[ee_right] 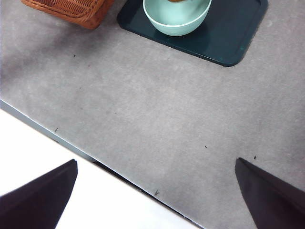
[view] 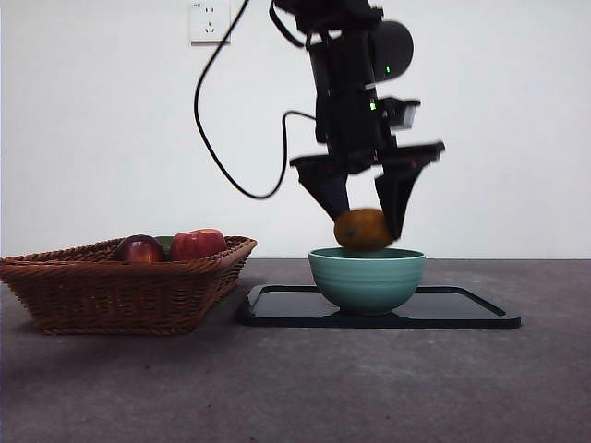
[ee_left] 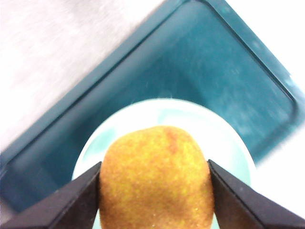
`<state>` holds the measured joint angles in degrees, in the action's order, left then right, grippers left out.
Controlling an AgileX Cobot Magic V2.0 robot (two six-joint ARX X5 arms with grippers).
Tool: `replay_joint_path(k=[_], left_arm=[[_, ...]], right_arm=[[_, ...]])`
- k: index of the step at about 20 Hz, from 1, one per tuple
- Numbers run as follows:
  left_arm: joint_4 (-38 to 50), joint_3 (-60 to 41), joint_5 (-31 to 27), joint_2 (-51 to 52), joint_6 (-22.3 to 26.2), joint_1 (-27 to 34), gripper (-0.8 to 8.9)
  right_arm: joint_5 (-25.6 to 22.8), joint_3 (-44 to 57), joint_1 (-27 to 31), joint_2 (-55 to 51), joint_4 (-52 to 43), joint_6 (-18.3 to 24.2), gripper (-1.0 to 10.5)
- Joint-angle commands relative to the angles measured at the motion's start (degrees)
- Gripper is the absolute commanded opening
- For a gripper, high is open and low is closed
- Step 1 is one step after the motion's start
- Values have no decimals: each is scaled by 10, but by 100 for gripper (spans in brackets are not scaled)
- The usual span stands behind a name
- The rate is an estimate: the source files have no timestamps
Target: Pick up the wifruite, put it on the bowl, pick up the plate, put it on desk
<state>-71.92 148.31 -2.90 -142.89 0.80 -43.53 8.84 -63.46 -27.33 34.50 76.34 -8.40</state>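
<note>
Left claw (view: 367,224) clamped on wifruite (view: 362,229), one jaw each side. Wifruite hangs just over bowl (view: 367,277), at rim level. Bowl sits on dark plate (view: 462,311), plate flat on bench (view: 295,388). Wicker basket (view: 120,291) beside plate holds red apple (view: 197,245) and dark fruit (view: 139,249). Right claw (ee_right: 157,191) jaws wide apart, empty, high above bench edge, well away from bowl.

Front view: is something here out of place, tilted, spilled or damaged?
Nothing stands out. The bowl sits upright on the dark tray, the basket stands level with its fruit inside, and the left pincer holds the wifruite just over the bowl's rim. No spill or damage is visible on the desk.
</note>
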Motion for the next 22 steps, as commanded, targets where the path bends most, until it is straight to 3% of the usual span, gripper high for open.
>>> replay_joint_path(k=[1,7,13,22], left_arm=[[-42,59,-2,-19,7,-2,283],[-109,85,-3,31,-2,8,282],[-122,67,-4,154,-19,10,282],[-124,-256,-30,430,-56,39,280]], right_arm=[[-1,-5,-3,1,7,-1,579],[-17,-5,-3,1,0,3,579],[-18,-5,-3,1,0,3,579],[-17,-5,-3,1,0,2,579]])
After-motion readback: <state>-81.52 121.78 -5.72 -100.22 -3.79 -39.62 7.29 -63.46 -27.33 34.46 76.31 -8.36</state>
